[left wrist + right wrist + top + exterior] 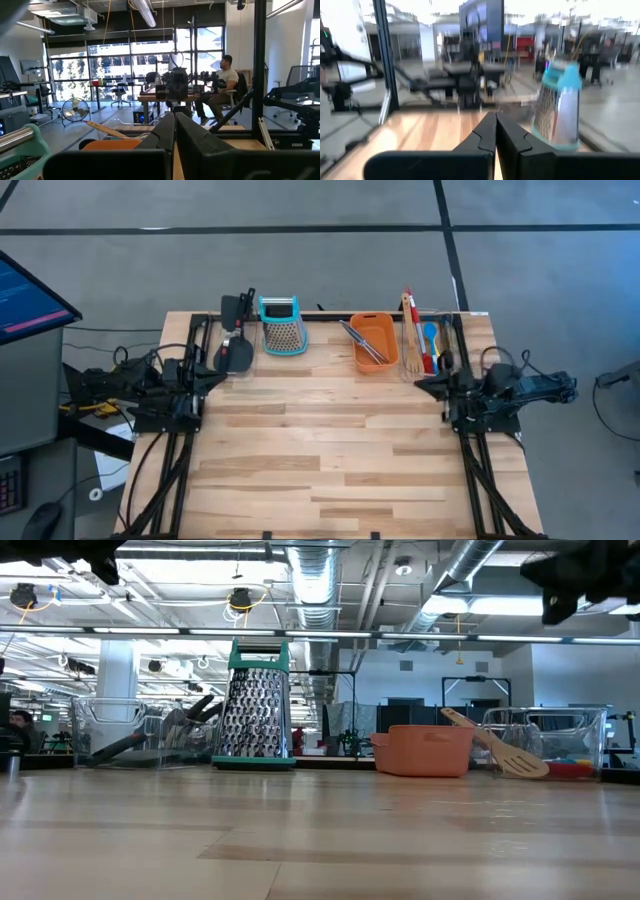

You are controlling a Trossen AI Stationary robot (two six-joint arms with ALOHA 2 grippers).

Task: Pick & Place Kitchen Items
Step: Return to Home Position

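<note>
Black spatulas (237, 330) lie in a clear bin at the table's far left. Silver tongs (360, 340) rest inside the orange tub (373, 340). A wooden slotted turner (500, 750) and the red, blue and yellow spoons (428, 345) sit in a clear bin at the far right. My left gripper (175, 131) is shut and empty, held level at the table's left edge (215, 378), pointing across the table. My right gripper (496, 131) is shut and empty at the right edge (422, 385), pointing across the table.
The metal box grater (283, 325) stands upright on the far side between the left bin and the orange tub. Bare wooden tabletop (330, 450) stretches over the middle and near side. The black frame's posts stand at both sides. A person sits in the room beyond.
</note>
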